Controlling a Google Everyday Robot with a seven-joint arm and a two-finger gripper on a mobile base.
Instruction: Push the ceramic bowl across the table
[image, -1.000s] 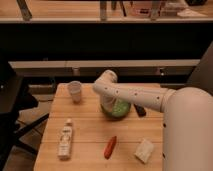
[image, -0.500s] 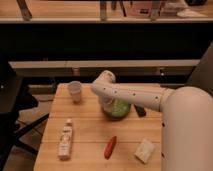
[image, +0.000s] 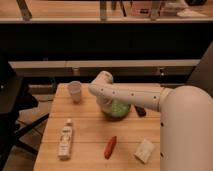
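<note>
The dark-green ceramic bowl (image: 118, 109) with its paler green inside sits near the middle of the light wooden table (image: 87, 127), slightly toward the back right. My white arm reaches in from the lower right, bends above the bowl, and drops to my gripper (image: 105, 103) at the bowl's left rim. The gripper is against or just inside the bowl, partly hidden by the wrist.
A small whitish cup (image: 75, 91) stands at the back left. A white bottle (image: 65, 139) lies at the front left, a red elongated item (image: 110, 147) at the front middle, a pale packet (image: 145, 150) at the front right. A dark object (image: 139, 111) lies right of the bowl. A black chair (image: 10, 102) stands left of the table.
My wrist has shifted slightly left over the bowl. The bowl has hardly moved.
</note>
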